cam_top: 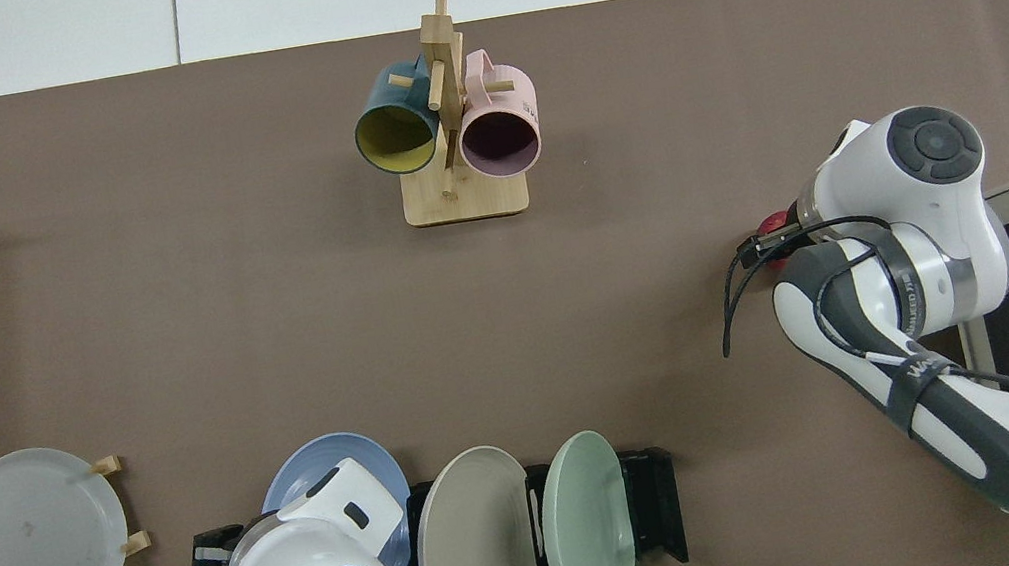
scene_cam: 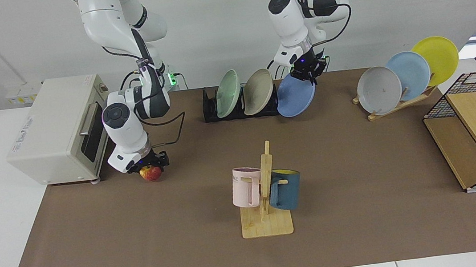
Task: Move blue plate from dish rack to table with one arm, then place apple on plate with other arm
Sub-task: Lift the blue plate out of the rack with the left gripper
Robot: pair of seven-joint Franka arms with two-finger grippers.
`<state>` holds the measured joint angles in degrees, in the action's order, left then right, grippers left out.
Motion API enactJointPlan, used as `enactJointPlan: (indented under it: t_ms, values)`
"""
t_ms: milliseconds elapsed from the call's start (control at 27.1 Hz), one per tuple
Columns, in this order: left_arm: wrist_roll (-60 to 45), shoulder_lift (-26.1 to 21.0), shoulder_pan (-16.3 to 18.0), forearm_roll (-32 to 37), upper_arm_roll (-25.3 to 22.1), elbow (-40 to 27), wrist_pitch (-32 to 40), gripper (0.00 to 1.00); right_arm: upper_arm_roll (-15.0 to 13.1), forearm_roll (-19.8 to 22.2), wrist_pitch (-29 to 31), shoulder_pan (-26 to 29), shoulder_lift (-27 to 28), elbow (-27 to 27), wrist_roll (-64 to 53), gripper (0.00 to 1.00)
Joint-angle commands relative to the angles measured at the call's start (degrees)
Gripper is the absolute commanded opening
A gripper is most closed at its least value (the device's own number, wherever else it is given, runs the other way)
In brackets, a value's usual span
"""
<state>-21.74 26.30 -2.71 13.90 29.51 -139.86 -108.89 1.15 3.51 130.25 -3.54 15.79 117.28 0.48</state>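
Left claw (scene_cam: 308, 73) pinches blue plate (scene_cam: 296, 95) by its top rim, beside dish rack (scene_cam: 235, 109). Plate looks stiff, smooth, prob. slippery. Right claw (scene_cam: 150, 164) sits clamped on apple (scene_cam: 150, 172).

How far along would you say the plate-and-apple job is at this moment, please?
Nothing is finished yet. In hand: the left gripper grips the blue plate by its top rim, clear of the dish rack but not yet laid on the table. The right gripper sits over the apple. Left: laying the plate flat, then placing the apple.
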Motion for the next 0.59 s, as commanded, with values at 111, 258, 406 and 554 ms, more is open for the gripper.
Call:
enactJointPlan:
  t_ms: [111,258,406,554]
  values:
    - [-0.1,-0.3,0.6,8.5,1.9,6.1,5.8,0.0,0.3,1.0,-8.1,-0.1,-3.3,-4.8,1.0,0.0]
    - [-0.3,-2.4,4.1,11.1,1.6,10.1,4.8,0.0,0.4,0.9,-11.6,-0.1,-5.1,-6.6,0.8,0.0]
    - [-2.7,-9.5,9.0,11.2,1.3,17.9,2.9,0.0,0.4,0.3,-17.4,-0.1,-6.0,-10.2,0.6,0.0]
    - [-7.5,-16.6,10.0,10.5,-1.1,24.4,0.8,0.0,0.4,0.1,-22.1,0.0,-8.1,-12.9,0.4,0.0]
